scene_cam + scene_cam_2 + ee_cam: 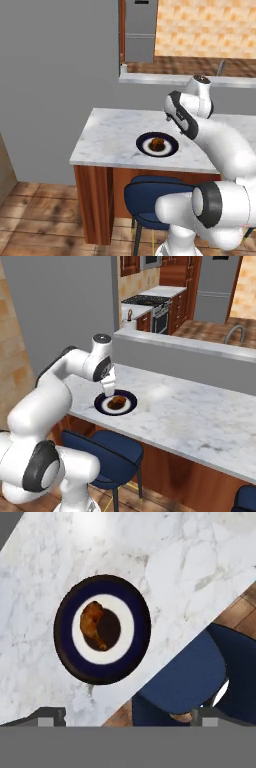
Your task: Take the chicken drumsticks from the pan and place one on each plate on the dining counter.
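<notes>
Where the robot's own white arm crosses the left base view, it hides the right part of the surface [105, 140]; the end effector [108, 390] shows in the right base view, hanging just above the far-left rim of the plate. Its fingertips [50, 714] appear in the hand view as two small dark stubs set well apart at the bottom edge, so the end effector stands wide open and holds nothing.

Item, nearest: navy stool [150, 197], padded seat tucked under the near edge of the surface, partly covered by the arm.

Item: plate [67, 649], round, shallow, dark navy rim, white centre, lying flat on the white-grey marble near its front edge.

Item: chicken drumstick [92, 624], one piece, glossy orange-brown, knobby, lying in the plate's centre beside a dark round shadow. Which end is the bone end is hard to make out.

Item, farther: grey half wall [200, 356] behind the surface; beyond it a stove [150, 306] and wooden cabinets, small and indistinct.
</notes>
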Motion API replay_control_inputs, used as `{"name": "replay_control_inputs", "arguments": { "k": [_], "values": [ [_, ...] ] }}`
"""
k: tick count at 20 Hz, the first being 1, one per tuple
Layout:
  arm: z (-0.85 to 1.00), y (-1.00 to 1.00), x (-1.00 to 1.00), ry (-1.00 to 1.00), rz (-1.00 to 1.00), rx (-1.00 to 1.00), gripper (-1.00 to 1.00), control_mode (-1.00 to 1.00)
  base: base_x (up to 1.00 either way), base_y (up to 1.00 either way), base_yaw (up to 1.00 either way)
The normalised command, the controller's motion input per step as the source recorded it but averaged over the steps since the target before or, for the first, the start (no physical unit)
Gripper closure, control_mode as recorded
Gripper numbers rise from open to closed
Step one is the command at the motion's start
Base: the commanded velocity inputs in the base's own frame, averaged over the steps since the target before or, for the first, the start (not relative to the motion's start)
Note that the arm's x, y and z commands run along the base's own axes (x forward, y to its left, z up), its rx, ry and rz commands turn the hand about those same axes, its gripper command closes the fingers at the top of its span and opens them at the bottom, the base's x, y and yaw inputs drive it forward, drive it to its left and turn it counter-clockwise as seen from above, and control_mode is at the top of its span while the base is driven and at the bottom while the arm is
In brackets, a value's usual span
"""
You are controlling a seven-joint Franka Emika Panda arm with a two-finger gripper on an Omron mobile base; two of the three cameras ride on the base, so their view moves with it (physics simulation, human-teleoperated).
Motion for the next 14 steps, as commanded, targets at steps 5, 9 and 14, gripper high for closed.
{"name": "replay_control_inputs", "arguments": {
  "k": [5, 9, 14],
  "values": [
    [0.06, -0.04, -1.0, -0.25, 0.01, -0.05, -1.0, -1.0, 0.0, 0.0, 0.0],
    [0.39, 0.0, -1.0, -0.06, 0.04, -0.13, -1.0, -1.0, 0.0, 0.0, 0.0],
    [0.44, 0.01, -0.99, 0.04, 0.05, -0.2, -1.0, -1.0, 0.0, 0.0, 0.0]
  ]
}}
